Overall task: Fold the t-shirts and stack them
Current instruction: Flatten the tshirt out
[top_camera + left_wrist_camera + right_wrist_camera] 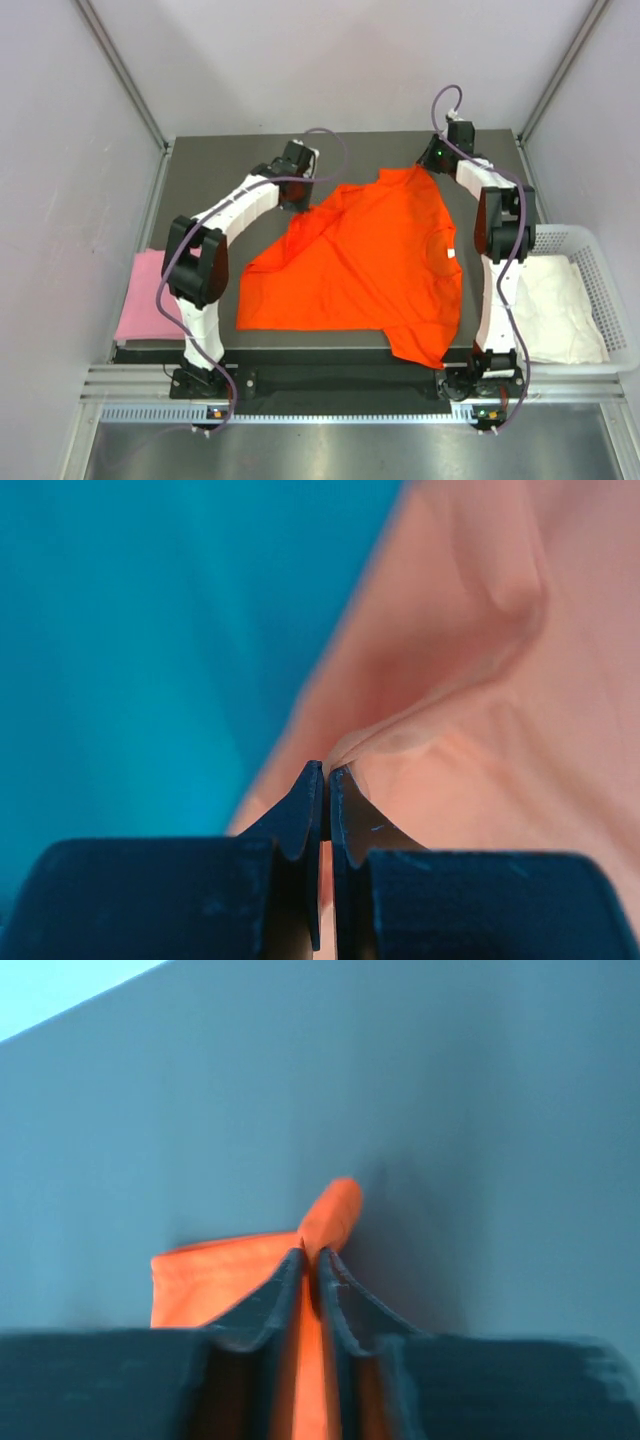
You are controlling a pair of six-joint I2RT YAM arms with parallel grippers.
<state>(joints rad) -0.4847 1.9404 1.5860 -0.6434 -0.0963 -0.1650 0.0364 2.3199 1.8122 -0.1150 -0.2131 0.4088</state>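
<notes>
- The orange-red t-shirt (370, 260) lies spread over the middle of the dark desk (220, 160), crumpled and skewed rather than flat.
- One point of the shirt reaches toward the far right corner of the desk. Another part of its edge rises toward the far edge, left of centre.
- A lower corner of the shirt hangs over the near edge of the desk, close to the right arm's base.
- A small white neck label (452, 253) shows on the shirt's right side.
- The left gripper (326, 772) is closed, its two fingers pressed together on a pinched fold of the shirt's edge. In the left wrist view the cloth looks a paler orange and is pulled into a ridge running away from the fingertips.
- The right gripper (312, 1255) is just closing on the shirt. A strip of orange cloth sits between the fingers and a small rolled tip pokes out beyond them.
- From above, the right gripper sits at the shirt's far right point, and the left one at the far left part of its edge.
- The pink t-shirt (140, 295) lies flat at the left edge of the desk, beside the left arm and apart from the orange one.
- The white t-shirt (555, 300) lies inside a white basket (600, 262) at the right edge of the desk.
</notes>
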